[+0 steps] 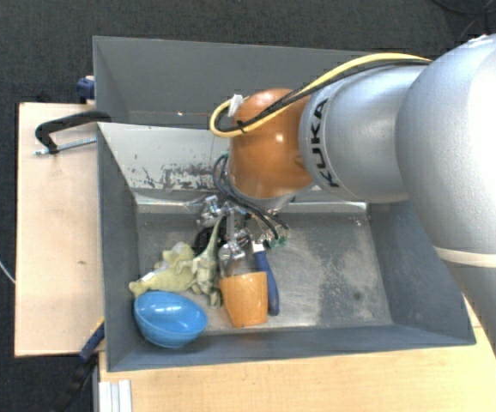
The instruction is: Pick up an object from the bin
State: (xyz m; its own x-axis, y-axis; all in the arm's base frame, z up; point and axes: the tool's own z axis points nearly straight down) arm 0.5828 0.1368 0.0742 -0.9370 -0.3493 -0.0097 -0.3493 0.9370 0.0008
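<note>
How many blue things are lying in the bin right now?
2. A rounded blue shell sits in the lower-left corner of the bin; a narrow blue piece lies just right of the orange cup. Others may be hidden under the arm.

The grey metal bin (342,281) bears a small cluster. An orange cup (245,299) sits just below the jaws in view. A pale toy dinosaur and a blue bowl (169,318) lie to their lower left.

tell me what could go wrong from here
1. The gripper hangs over a tight cluster: pale yellow toy dinosaur, orange cup and a blue-handled thing lie close together, so it may catch two at once or none.
2. Pushing down could shove the cup against the near wall of the bin.
</note>
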